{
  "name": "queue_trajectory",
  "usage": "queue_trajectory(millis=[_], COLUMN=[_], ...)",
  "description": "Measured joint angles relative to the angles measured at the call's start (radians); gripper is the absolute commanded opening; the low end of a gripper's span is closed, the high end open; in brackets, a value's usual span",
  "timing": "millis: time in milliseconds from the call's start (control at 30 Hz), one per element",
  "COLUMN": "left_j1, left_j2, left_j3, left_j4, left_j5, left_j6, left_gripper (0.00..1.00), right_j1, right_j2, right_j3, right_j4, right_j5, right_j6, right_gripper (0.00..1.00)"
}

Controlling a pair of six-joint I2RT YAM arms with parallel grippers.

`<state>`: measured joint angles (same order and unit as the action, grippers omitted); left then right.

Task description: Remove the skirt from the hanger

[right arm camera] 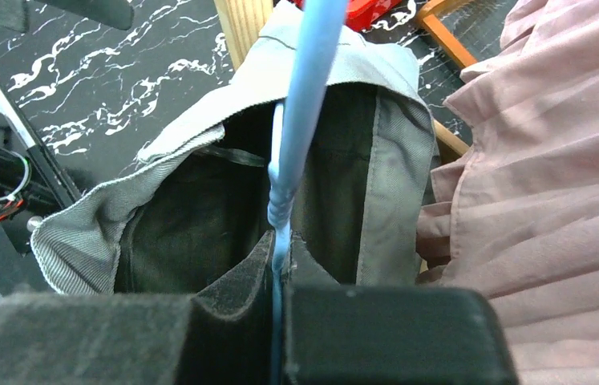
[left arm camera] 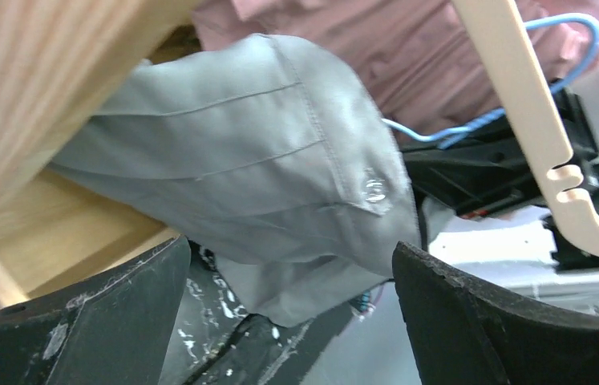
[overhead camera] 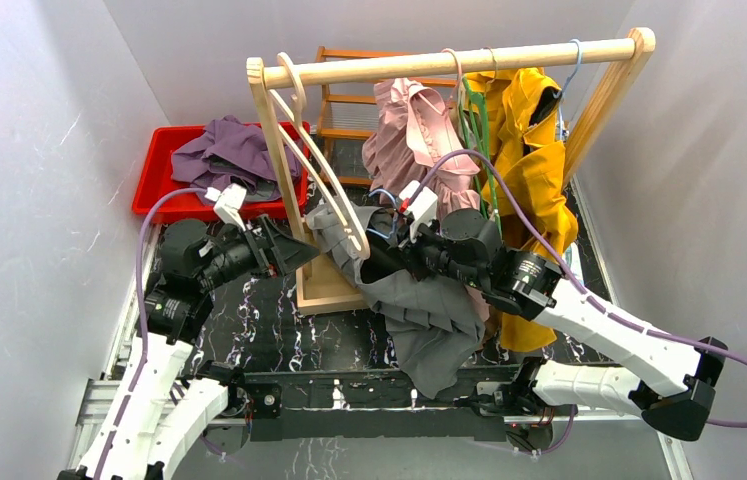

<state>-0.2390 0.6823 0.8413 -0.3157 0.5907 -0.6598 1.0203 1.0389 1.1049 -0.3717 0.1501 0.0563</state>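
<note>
Marble tabletop (overhead camera: pixel 269 325): left jaws wide by skirt (left arm camera: pixel 240 176) (right jaws pinch blue hanger (right arm camera: pixel 305 80)).

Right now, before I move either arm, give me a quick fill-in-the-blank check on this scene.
1. The right gripper is shut on a thin ___ hanger wire.
2. The left gripper stands ___, with the grey skirt just beyond its fingers.
3. The bin holding the purple garment is ___.

Missing words: blue; open; red.
</note>
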Motion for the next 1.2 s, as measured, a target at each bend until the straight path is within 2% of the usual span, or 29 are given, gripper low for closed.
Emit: queue_trajectory(millis=[167,267,400,500,600,800,867,1067,1167,1200], left_j1=[-0.019,-0.09,-0.288,-0.428,-0.463,-0.48,-0.484,-0.485,-0.487,-0.488], left_j2=[0.008,0.02,0.089,0.154,0.196,0.214,0.201,0.231,0.241,0.24], left_j3=[-0.034,-0.05,-0.051,-0.051,-0.051,-0.051,-0.05,-0.04,-0.037,-0.034], left_j4=[0.113,0.149,0.173,0.176,0.179,0.192,0.185,0.177,0.157,0.148], left_j5=[0.097,0.09,0.006,-0.104,-0.193,-0.32,-0.357,-0.434,-0.481,-0.497], left_j6=[-0.085,-0.116,-0.128,-0.129,-0.145,-0.154,-0.151,-0.143,-0.129,-0.124], left_gripper=[0.98,0.98,0.96,0.86,0.76,0.77,0.75,0.51,0.32,0.22], right_j1=[0.0,0.0,0.0,0.0,0.0,0.0,0.0,-0.005,-0.005,-0.005], right_j2=[0.0,0.003,0.006,0.015,0.021,0.021,0.021,-0.005,-0.008,-0.011], right_j3=[-0.016,-0.017,-0.019,-0.021,-0.023,-0.023,-0.025,-0.063,-0.063,-0.064], right_j4=[0.028,0.037,0.042,0.046,0.046,0.036,0.031,0.016,-0.003,-0.01], right_j5=[-0.035,-0.049,-0.058,-0.068,-0.084,-0.126,-0.138,-0.186,-0.2,-0.204], right_j6=[0.003,0.004,0.004,0.004,0.004,0.001,0.0,-0.003,-0.003,-0.003], right_gripper=[0.0,0.0,0.0,0.0,0.0,0.0,0.0,0.0,0.0,0.0])
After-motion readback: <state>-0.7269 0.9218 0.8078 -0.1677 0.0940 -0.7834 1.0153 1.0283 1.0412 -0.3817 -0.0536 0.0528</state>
